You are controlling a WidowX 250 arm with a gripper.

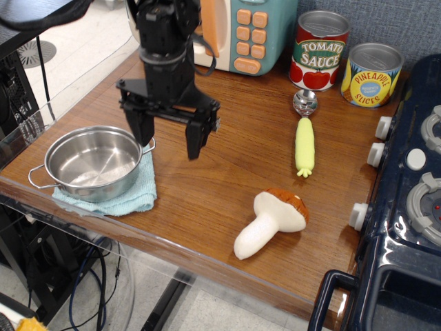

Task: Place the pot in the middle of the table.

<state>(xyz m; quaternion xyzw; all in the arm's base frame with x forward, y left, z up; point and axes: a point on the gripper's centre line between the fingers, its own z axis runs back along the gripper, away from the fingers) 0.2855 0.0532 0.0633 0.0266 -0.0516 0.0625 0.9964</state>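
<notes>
The small shiny steel pot (pixel 93 163) with two wire loop handles sits on a folded light-blue cloth (pixel 131 195) at the front left of the brown wooden table (pixel 227 179). My black gripper (pixel 169 143) hangs open and empty just right of the pot, above the table. Its left finger is near the pot's right handle and its right finger is over bare wood. The pot is empty.
A toy microwave (pixel 234 31) stands at the back. A tomato sauce can (pixel 319 49) and a pineapple can (pixel 372 74) stand at the back right. A silver-ended yellow toy (pixel 304 138) and a plush mushroom (pixel 272 221) lie right of centre. A dark blue toy stove (pixel 406 207) is at the right edge.
</notes>
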